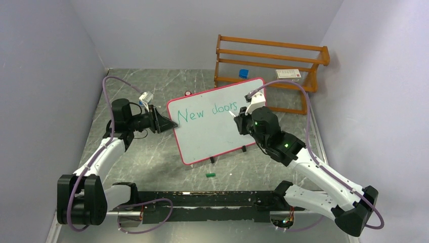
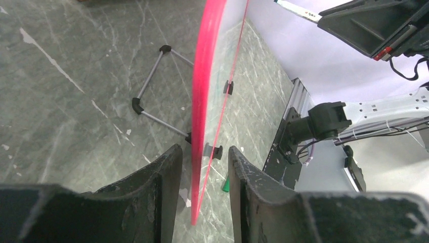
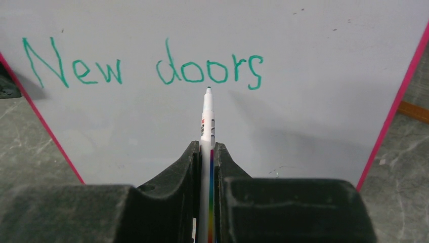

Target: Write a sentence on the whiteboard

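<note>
The whiteboard point(image 1: 217, 139) stands tilted on its wire stand in the middle of the table. Its pink rim point(image 2: 202, 101) runs edge-on in the left wrist view. The sentence point(image 1: 207, 111) so reads "New doors" point(image 3: 141, 68) in green on one line. My left gripper point(image 1: 169, 123) straddles the board's left edge; its jaws stand open, with a gap on each side of the rim point(image 2: 205, 149). My right gripper point(image 3: 206, 144) is shut on a white marker point(image 3: 207, 116), whose green tip sits just below the word "doors". That gripper point(image 1: 238, 119) is in front of the board's right part.
A green marker cap point(image 1: 210, 175) lies on the table in front of the board, also seen between the left fingers point(image 2: 225, 186). A wooden rack point(image 1: 268, 66) stands at the back right with a blue object point(image 1: 244, 73) and a white box point(image 1: 288, 74). Walls close in left and right.
</note>
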Motion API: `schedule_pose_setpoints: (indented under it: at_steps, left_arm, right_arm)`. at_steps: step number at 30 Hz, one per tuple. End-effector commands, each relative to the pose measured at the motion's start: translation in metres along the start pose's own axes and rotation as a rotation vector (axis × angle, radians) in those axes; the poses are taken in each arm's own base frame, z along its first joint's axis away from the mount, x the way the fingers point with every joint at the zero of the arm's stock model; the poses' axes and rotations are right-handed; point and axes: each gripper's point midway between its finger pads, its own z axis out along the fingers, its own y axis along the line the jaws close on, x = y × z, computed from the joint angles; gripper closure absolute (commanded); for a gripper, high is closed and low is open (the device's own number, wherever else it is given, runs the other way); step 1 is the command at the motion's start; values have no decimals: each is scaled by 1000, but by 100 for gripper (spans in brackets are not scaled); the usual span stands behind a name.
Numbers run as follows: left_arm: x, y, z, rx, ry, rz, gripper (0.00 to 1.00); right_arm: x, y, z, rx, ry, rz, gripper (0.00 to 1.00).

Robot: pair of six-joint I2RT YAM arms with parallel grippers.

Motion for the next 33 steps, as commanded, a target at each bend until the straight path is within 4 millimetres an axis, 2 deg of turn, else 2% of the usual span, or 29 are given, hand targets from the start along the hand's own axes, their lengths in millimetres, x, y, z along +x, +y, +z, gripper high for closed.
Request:
schedule_pose_setpoints:
  at_steps: [1,5,10,14,33]
  left_arm:
    - [3,-9,5,50,8,9,58]
    - [6,-6,7,46,22,-2,66]
    - [9,-5,7,35,25,-4,87]
    - [12,-4,4,11,25,2,94]
    - [8,-6,-7,-87,-9,81,95]
  right_arm:
    - [-4,11,-3,-29,-30,16,100]
    - [-3,17,-5,-34,-37,10,100]
    - [-1,30,-8,-53,-37,-16,100]
    - [2,45,-11,-66,-34,-42,100]
    - [36,99,-21,-88,13,-105,100]
